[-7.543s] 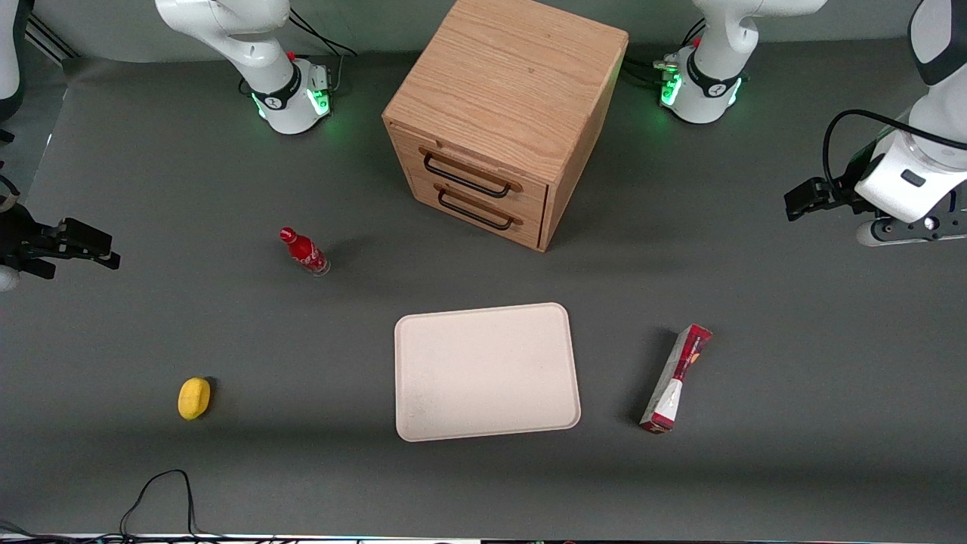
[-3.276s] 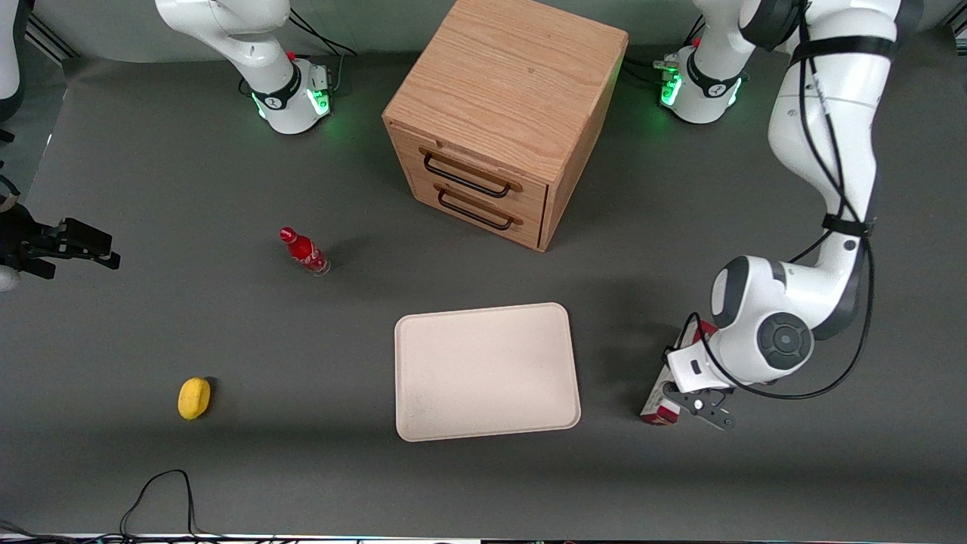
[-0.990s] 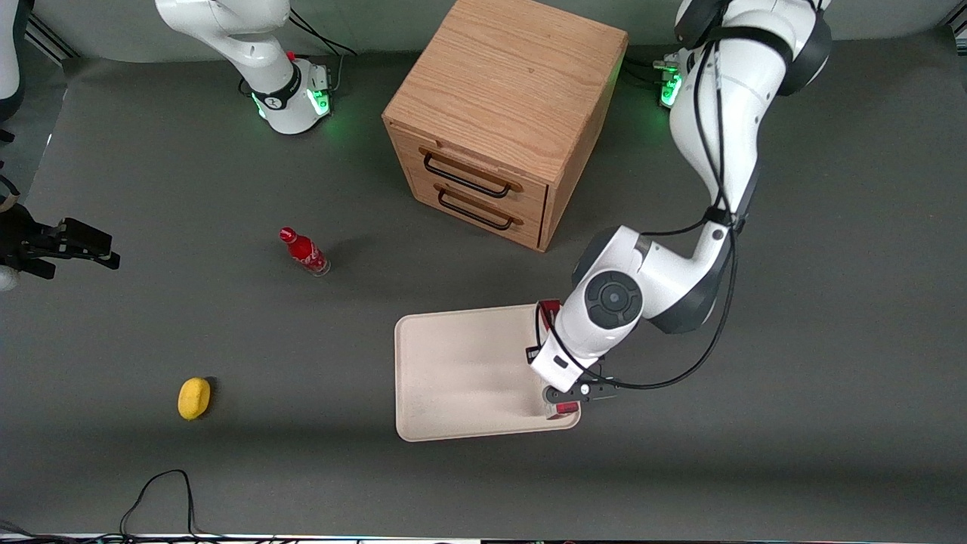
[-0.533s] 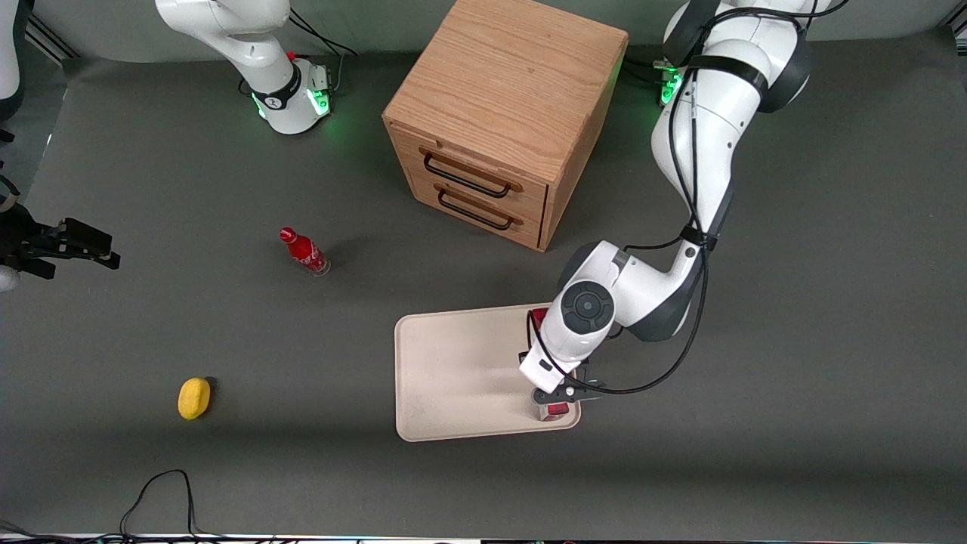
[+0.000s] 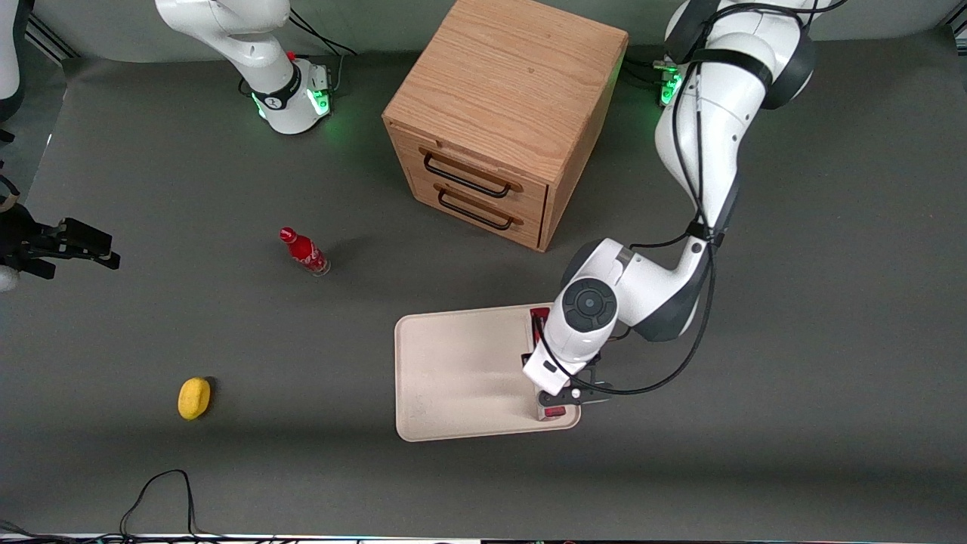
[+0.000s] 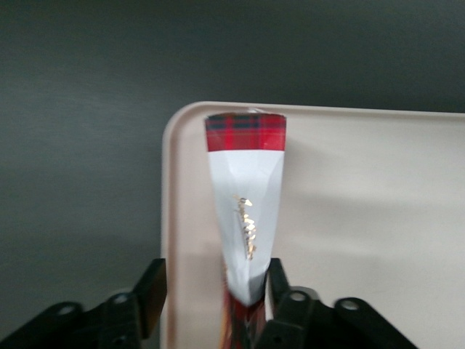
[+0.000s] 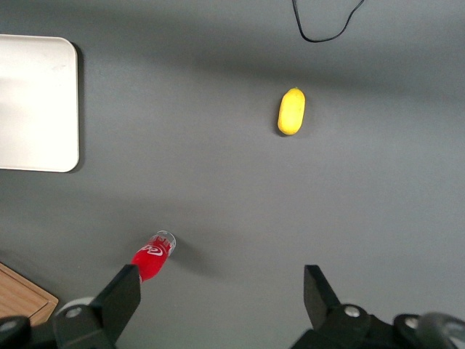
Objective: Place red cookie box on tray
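- Gripper (image 5: 557, 393): hangs low over the tray's edge toward the working arm's end of the table; in the wrist view its two fingers (image 6: 149, 289) stand spread on either side of the red cookie box (image 6: 245, 211), with a gap showing at one side, so the jaws read as open around the carton rather than clamped on it.
- Yellow oval object (image 5: 194, 397): lies on the dark table, well apart from the gripper, toward the parked arm's end.
- Small red bottle (image 5: 304, 251): well apart from the gripper, farther from the front camera.
- Tray (image 5: 453, 370): directly beneath the gripper, flat on the table.
- Wooden drawer cabinet (image 5: 502, 113): farther from the front camera than the gripper; both drawers appear closed.
- Red cookie box: lies lengthwise along the tray's edge beneath the gripper, inside the rim.
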`<state>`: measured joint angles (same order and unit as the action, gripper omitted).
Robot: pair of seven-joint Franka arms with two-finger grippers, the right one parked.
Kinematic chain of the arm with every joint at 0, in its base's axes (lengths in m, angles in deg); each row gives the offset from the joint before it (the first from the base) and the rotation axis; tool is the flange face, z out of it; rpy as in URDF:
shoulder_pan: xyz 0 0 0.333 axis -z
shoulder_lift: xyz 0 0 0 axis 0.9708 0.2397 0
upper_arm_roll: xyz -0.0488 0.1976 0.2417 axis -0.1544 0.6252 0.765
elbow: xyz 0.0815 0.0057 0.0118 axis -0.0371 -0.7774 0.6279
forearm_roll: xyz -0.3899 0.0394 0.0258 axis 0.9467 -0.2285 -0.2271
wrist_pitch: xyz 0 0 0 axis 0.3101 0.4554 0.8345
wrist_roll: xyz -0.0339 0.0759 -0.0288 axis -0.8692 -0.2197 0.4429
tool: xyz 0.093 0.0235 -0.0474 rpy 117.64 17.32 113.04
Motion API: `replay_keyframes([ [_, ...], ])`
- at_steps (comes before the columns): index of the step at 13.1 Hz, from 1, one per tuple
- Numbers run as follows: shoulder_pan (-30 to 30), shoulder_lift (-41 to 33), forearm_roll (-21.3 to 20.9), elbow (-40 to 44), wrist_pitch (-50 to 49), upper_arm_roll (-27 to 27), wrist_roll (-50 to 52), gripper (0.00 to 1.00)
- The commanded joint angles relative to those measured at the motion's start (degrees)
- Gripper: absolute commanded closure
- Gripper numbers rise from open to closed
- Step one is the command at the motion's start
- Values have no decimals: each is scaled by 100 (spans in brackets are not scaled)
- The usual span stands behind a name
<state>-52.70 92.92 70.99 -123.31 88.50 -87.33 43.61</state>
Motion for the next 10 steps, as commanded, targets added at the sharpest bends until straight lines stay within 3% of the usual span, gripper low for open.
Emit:
replay_keyframes([
  [1,-276,-1305,-75,-870,-707,51,-312,0],
  [7,-1156,-3952,189,-3480,-815,77,-1606,0],
  [10,-1157,-4964,996,-4465,-893,1058,-3183,0],
])
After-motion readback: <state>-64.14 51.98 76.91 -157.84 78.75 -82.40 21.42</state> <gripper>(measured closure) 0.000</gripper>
